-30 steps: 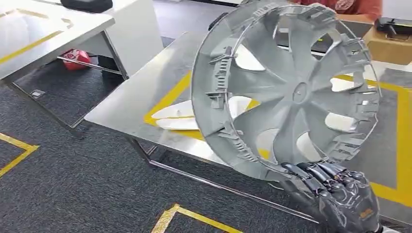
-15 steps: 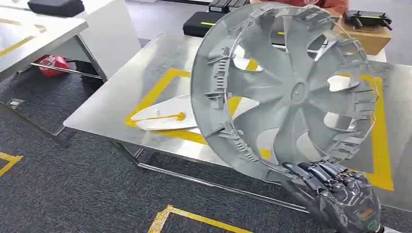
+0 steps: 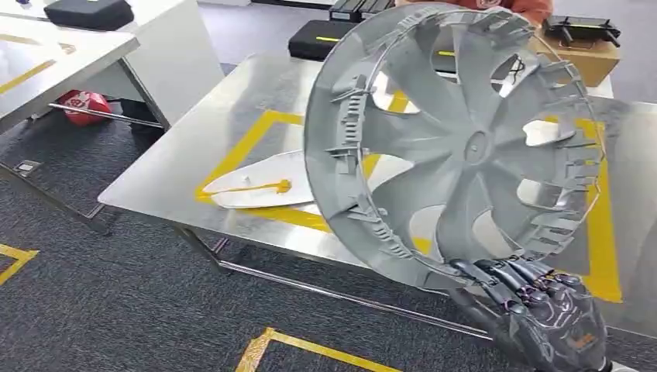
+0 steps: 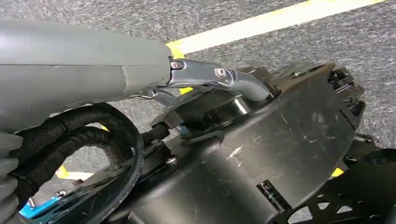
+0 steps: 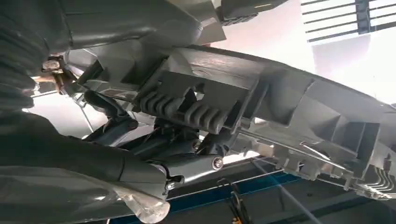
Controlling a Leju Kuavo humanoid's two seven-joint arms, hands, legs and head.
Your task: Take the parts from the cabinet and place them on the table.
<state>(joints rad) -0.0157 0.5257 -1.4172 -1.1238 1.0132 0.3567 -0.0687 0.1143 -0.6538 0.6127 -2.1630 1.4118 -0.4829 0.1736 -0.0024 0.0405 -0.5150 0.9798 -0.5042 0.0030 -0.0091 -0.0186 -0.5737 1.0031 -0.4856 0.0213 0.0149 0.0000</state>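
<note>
Now, change: camera view barely shifted; wheel cover (image 3: 457, 147) unmoved in grip.
Right hand (image 3: 546, 318): fingers clamped on rim at 5 o'clock, above steel desk (image 3: 194, 155).
Material: grey ribbed plastic, round, spoked.
Left hand (image 4: 79, 74): cannot tell.

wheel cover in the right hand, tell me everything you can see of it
The wheel cover is a large round grey disc that looks like moulded plastic, with swept spokes around a small centre hub and openings between them. Its inner side faces the head camera, showing ribs and clips along a raised rim. It is held upright, tilted slightly, in front of the steel table. The right hand grips its lower rim; the right wrist view shows the fingers by a ribbed clip. Nothing else visibly touches it.
</note>
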